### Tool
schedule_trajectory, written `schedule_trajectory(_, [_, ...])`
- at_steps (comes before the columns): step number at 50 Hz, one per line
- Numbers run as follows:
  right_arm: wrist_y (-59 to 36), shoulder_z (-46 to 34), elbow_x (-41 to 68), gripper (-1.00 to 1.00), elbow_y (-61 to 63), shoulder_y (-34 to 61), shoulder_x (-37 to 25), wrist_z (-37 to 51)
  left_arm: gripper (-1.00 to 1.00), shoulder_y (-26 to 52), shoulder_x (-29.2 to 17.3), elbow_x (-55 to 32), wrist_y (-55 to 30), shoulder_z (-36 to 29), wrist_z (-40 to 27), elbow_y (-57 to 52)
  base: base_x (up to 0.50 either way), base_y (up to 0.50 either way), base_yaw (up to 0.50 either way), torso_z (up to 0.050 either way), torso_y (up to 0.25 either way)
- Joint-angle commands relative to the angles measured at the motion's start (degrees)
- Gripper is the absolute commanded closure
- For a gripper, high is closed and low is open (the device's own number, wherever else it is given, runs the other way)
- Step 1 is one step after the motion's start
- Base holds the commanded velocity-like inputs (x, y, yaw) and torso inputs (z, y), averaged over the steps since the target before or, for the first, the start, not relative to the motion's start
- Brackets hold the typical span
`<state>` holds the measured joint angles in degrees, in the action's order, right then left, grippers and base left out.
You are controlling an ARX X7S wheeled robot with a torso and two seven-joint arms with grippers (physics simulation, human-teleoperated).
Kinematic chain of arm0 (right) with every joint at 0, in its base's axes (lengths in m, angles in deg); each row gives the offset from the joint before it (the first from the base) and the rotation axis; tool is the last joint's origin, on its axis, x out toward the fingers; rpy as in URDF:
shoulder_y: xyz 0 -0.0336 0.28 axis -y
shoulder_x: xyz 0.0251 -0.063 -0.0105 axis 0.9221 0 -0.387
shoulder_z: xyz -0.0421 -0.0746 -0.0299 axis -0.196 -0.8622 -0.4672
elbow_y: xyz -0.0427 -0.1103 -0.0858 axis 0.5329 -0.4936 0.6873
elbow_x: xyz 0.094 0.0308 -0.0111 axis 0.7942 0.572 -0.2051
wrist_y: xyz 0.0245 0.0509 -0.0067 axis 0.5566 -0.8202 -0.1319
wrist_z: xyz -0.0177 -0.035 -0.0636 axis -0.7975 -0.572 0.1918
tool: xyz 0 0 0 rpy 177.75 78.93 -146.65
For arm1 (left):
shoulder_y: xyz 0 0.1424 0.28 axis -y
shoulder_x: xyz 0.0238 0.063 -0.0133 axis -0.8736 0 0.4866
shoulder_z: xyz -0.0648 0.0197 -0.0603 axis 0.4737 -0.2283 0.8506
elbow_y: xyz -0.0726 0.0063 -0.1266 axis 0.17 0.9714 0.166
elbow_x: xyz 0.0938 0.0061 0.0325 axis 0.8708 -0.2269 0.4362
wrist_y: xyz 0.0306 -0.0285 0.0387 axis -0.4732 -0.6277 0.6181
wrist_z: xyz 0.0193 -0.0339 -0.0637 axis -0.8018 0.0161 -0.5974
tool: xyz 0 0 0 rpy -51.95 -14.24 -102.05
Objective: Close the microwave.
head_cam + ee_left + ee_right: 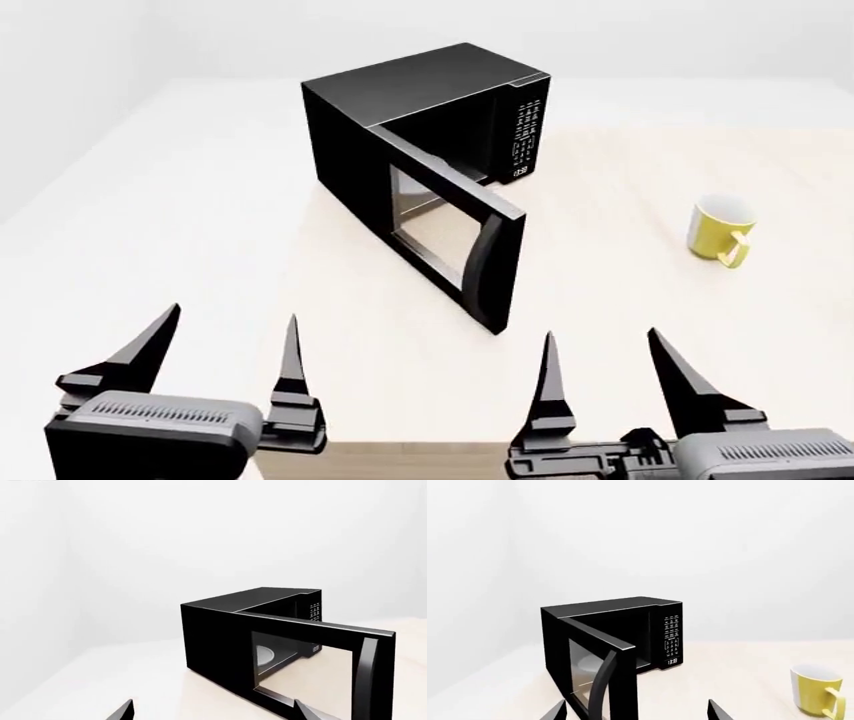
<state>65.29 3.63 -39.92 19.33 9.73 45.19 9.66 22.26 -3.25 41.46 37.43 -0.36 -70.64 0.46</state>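
The black microwave (400, 110) stands on the pale table at the middle back, its glass-windowed door (447, 235) swung wide open toward me, with the curved handle (487, 265) at the door's free edge. The keypad panel (525, 135) faces front right. The white turntable (265, 656) shows through the door glass in the left wrist view. My left gripper (227, 345) is open and empty, near the table's front left. My right gripper (603, 360) is open and empty at the front right, just short of the door's free edge. The microwave also shows in the right wrist view (607, 630).
A yellow mug (721, 230) stands on the table to the right of the microwave, also in the right wrist view (817, 690). The pale table (174, 230) spreads wide on all sides; white walls lie behind.
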Motion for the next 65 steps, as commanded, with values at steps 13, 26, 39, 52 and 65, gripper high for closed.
schedule_trajectory(13, [-6.0,-1.4,13.9,-1.00,7.0,8.6,-13.0,16.6,-1.00,0.6,-1.5,-2.6,-2.1,2.7,-1.4,-2.2,0.00,0.00,0.00,0.000,0.000])
schedule_trajectory(26, [3.0,-9.3,21.9,-1.00,6.8,14.0,-26.2,29.7,-1.00,0.8,-2.6,-3.9,-2.0,3.1,-2.5,-2.4,0.37,0.00,0.00,0.000,0.000])
schedule_trajectory(39, [5.4,-12.6,22.9,-1.00,6.3,16.0,-29.1,32.8,-1.00,0.9,-3.3,-4.9,-1.9,3.0,-3.3,-2.5,0.50,0.00,0.00,0.000,0.000])
schedule_trajectory(52, [7.5,-16.2,23.9,-1.00,6.8,19.5,-33.5,38.1,-1.00,1.2,-4.5,-6.0,-1.3,2.8,-4.8,-1.8,0.23,0.00,0.00,0.000,0.001])
schedule_trajectory(65, [13.3,-21.5,23.0,-1.00,6.9,21.3,-37.3,40.1,-1.00,1.4,-6.2,-7.7,-0.4,2.9,-6.7,-1.0,0.20,0.00,0.00,0.000,0.000])
